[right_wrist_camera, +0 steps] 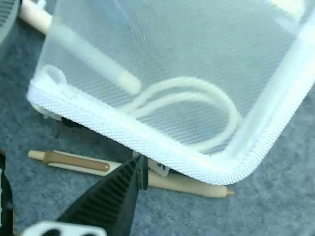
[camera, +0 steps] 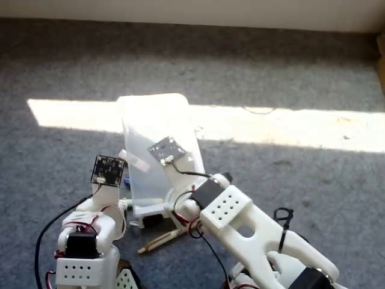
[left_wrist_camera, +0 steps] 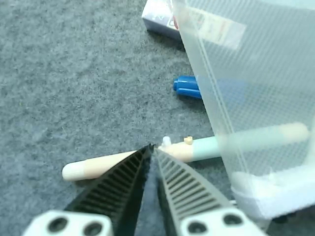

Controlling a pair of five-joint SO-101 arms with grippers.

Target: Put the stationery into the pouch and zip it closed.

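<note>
On the grey carpet (camera: 301,72), crossed by a band of sunlight (camera: 289,129), a translucent mesh pouch (camera: 157,129) lies between the two arms, its white zip edge toward them. Stationery sits around and under it. A small white box (left_wrist_camera: 158,17) lies partly behind one side of the pouch, and a blue marker (left_wrist_camera: 186,87) pokes out from behind the mesh nearby. A cream-and-mint pen (left_wrist_camera: 103,164) lies on the carpet with its far half behind the mesh; whether that half is inside or beneath cannot be told. A beige pen (right_wrist_camera: 189,185) with a brown clip lies just in front of the pouch's near corner. A looped white cord (right_wrist_camera: 216,101) shows through the mesh by that corner.

The pouch covers part of the cream-and-mint pen and the marker.

The left gripper (left_wrist_camera: 151,147) has its fingertips pressed together with nothing between them, the tips right at the cream-and-mint pen's barrel. The right gripper (right_wrist_camera: 140,169) is spread wide, holding nothing: one finger's tip stands at the pouch's zip edge above the beige pen, and contact cannot be judged
</note>
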